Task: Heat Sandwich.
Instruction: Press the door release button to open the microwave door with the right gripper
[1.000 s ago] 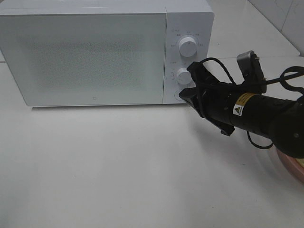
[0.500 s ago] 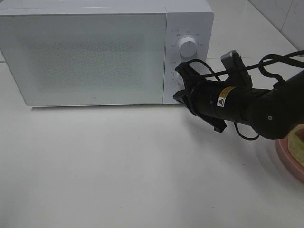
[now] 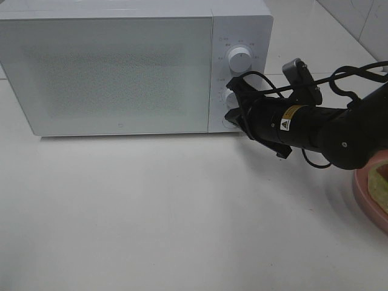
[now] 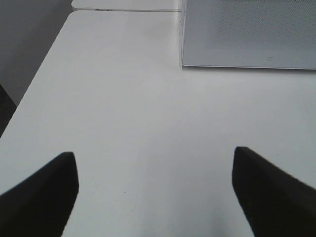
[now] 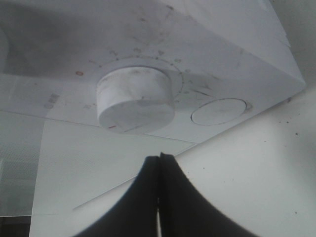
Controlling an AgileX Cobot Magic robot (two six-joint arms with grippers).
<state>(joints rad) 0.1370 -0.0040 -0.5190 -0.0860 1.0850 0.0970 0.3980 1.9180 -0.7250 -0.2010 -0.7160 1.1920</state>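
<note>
Right gripper (image 5: pixel 159 163), clenched empty, faces the lower knob (image 5: pixel 136 101) of the microwave (image 3: pixel 121 66) just ahead. Left gripper (image 4: pixel 154 158) hangs released above the table (image 4: pixel 123 98)

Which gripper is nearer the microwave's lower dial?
Right. The right gripper, shut, points at the control panel close beside the lower dial; the left gripper, open, is over the table, well away from the microwave.

Sandwich (image 3: pixel 381 180) and pink plate (image 3: pixel 366 195) mostly beyond the exterior view's right edge.
</note>
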